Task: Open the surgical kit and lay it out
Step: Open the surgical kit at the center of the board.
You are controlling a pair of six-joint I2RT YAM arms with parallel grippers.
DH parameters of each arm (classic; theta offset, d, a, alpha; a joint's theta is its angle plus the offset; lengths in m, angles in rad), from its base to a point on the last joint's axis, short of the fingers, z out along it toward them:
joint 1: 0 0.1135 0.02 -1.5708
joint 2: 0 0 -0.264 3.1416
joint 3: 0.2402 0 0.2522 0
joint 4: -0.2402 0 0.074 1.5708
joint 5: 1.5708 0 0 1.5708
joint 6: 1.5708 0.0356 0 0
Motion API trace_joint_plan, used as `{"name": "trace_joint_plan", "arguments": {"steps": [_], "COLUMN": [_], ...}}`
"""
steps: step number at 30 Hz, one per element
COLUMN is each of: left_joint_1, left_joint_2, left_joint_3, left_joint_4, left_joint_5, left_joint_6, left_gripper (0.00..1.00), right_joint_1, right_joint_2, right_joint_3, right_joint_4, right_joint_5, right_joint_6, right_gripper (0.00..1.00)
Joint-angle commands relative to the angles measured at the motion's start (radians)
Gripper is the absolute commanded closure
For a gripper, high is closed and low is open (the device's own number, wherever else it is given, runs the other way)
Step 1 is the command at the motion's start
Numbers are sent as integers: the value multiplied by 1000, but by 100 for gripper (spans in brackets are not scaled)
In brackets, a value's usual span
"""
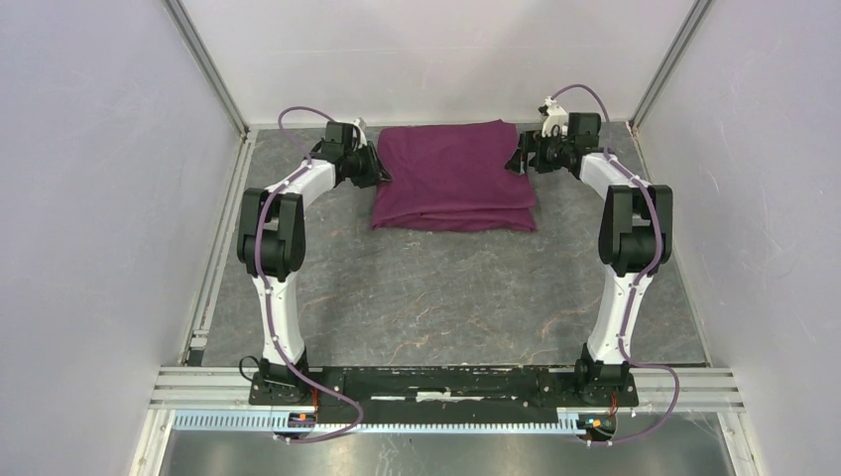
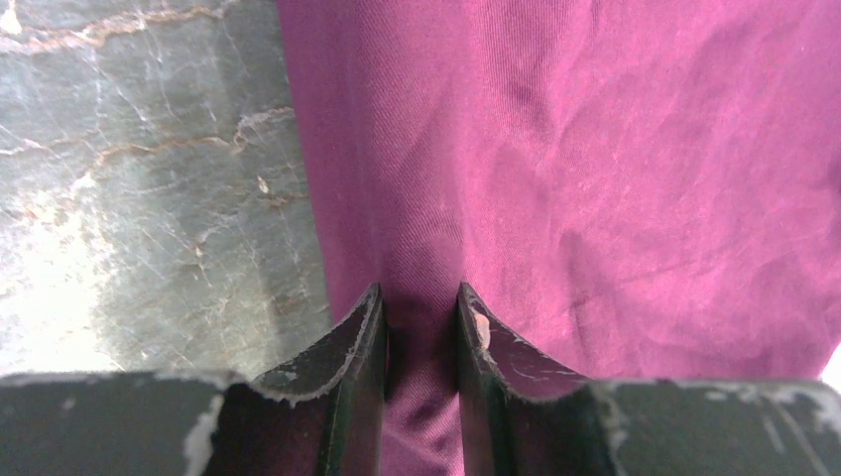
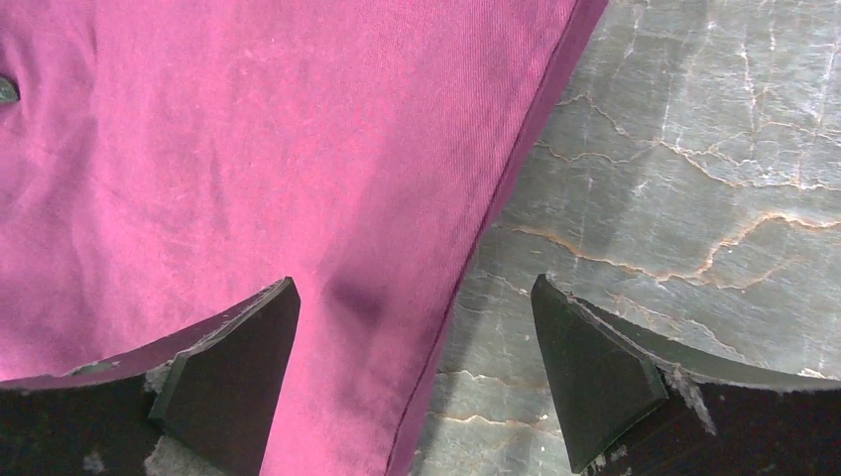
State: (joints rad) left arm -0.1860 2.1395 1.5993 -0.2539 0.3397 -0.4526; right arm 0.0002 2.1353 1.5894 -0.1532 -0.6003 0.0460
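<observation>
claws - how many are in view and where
2: the left claw is at the left edge of the cloth, pinching a fold; the right claw is at its right edge, open astride the hem. None hidden.

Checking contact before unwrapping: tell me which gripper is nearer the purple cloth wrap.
Left. The left gripper is pinching a fold at the left edge of the purple cloth wrap. The right gripper is open, straddling the wrap's right edge, one finger above cloth, the other above bare table.
</observation>
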Motion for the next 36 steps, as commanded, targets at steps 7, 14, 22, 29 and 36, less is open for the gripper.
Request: {"name": "trace_joint_plan", "arguments": {"steps": [7, 14, 22, 29, 36], "left_joint_1": [-38, -27, -45, -224, -434], "left_joint_2": [-28, 15, -100, -189, -138], "left_joint_3": [-65, 80, 115, 91, 169], "left_joint_4": [-77, -150, -136, -117, -118], "left_joint_5": [56, -1, -80, -129, -140], "left_joint_6": [-13, 51, 196, 434, 607], "left_gripper": [72, 60, 27, 3, 0], "right_joint_1": [-30, -45, -60, -142, -235], "right_joint_2": [-126, -215, -482, -764, -972], "right_joint_3": [9, -87, -348, -602, -758], "right_joint_4": [-22, -33, -25, -20, -57], "right_joint_5": [-49, -34, 54, 108, 141], "right_joint_6": [-83, -140, -263, -299, -336], "right_gripper": [5, 5, 5, 5, 5]}}
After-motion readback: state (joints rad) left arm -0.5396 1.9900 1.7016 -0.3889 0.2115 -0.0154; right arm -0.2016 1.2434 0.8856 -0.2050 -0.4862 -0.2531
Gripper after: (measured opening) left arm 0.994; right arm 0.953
